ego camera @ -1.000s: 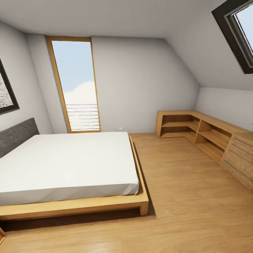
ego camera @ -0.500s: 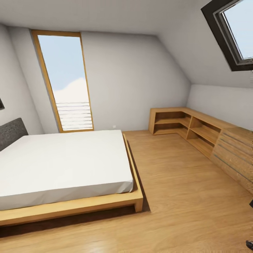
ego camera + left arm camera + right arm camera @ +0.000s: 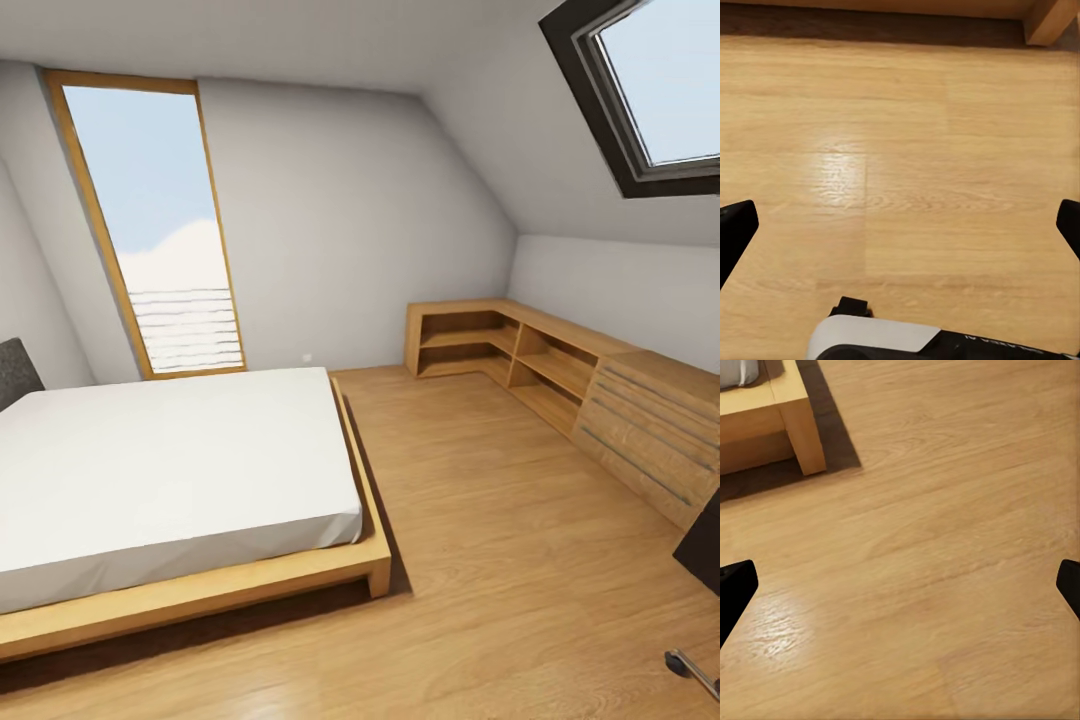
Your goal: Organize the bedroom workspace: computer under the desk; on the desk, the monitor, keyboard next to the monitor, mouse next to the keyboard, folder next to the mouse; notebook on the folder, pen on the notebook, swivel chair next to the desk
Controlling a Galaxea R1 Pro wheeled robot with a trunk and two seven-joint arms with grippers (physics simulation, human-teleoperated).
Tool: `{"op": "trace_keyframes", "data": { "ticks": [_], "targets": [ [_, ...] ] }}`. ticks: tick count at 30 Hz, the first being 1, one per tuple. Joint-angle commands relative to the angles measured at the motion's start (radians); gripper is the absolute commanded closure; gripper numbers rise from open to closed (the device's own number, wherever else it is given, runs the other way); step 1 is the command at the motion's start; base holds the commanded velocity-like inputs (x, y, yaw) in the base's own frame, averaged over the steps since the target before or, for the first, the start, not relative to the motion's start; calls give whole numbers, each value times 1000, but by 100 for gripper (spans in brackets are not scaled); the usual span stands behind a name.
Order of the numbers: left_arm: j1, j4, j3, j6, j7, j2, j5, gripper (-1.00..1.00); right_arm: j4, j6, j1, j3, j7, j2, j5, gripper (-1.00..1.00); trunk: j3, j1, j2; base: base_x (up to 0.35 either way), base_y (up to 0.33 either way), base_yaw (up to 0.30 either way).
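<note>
Turning should carry on rightward past the bed [image 3: 170, 470] toward the dark corner [image 3: 700, 545], left gripper [image 3: 900, 225] and right gripper [image 3: 900, 585] spread apart, empty.

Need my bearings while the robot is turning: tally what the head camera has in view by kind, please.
Windows: 2, tall window and skylight
Beds: 1, bed
Shelf units: 1, corner shelf unit
Drawer chests: 1, wooden drawer chest
Total: 5

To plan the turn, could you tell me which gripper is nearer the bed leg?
Probably right: the bed leg stands closer ahead of the right gripper than of the left gripper.
</note>
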Motion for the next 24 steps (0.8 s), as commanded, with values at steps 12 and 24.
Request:
{"op": "trace_keyframes", "data": {
  "ticks": [12, 24],
  "targets": [
    [-1, 0, 1, -3, -1, 0, 3, -100, 1, -5, -1, 1, -2, 1, 1, -100, -2, 0, -1, 0, 0, -15],
    [-1, 0, -1, -4, -2, 0, 3, -100, 2, -6, -1, 3, 0, 2, 3, -100, -2, 0, -1, 0, 0, -178]
  ]
}}
